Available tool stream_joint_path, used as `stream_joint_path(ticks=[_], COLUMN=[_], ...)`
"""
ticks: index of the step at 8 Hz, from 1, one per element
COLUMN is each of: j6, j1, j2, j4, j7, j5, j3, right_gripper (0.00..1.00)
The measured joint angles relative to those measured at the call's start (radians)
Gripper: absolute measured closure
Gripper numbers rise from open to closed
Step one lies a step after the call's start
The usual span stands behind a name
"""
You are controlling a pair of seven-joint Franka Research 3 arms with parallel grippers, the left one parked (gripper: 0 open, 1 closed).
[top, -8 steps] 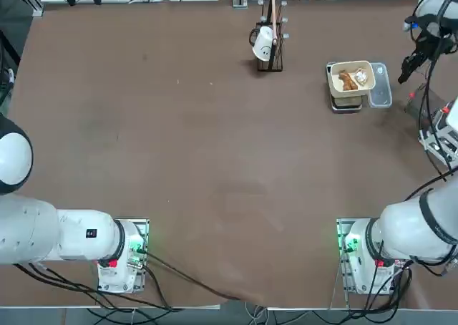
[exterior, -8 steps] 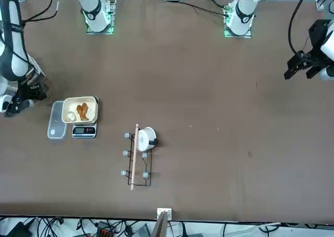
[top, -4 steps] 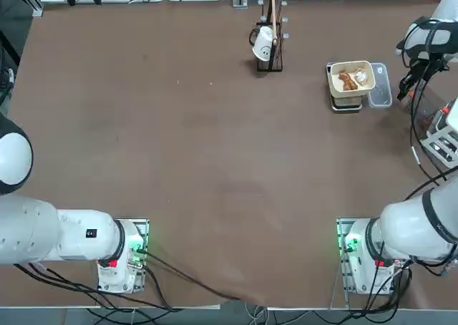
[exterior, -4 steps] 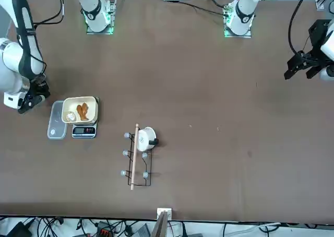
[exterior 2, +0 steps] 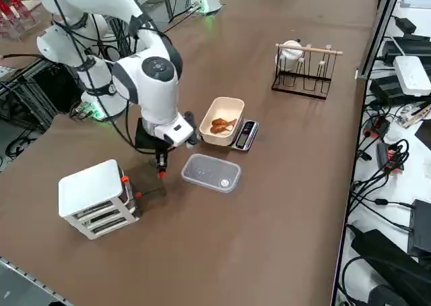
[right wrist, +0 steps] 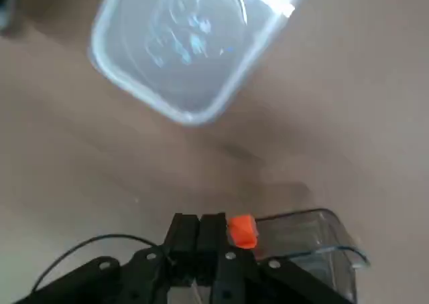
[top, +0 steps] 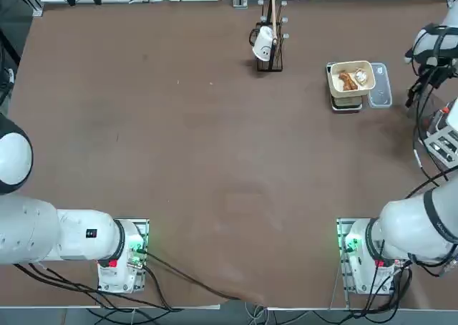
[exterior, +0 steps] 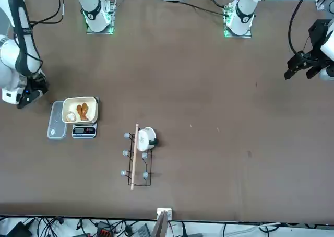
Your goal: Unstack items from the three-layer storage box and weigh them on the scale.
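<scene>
**Pushing shut a light drawer with a little orange tab**

Your right gripper [right wrist: 201, 240], low in the wrist view, has its black fingers shut beside a small orange tab [right wrist: 242, 230] of a clear plastic drawer [right wrist: 315, 240]. It looks light and slippery, so push gently. In the side view's lower left sits the white three-layer storage box [exterior 2: 94, 198]. Farther off lie a clear plastic lid [exterior 2: 211, 172], then the orange-brown lumps [exterior 2: 222, 125] in the cream tray [exterior 2: 232, 106] on the dark scale [exterior 2: 245, 135]. No writing can be read.
</scene>
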Motion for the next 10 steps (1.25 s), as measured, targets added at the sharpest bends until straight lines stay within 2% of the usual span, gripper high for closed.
stream_joint_path(ticks=[5, 10], j6=[0.001, 0.0], j1=[-0.072, -0.123], j2=[0.0, -0.002], j4=[-0.015, -0.021], j7=[-0.015, -0.025], j5=[-0.113, -0.124], j3=[0.0, 0.002], right_gripper=[0.99, 0.99])
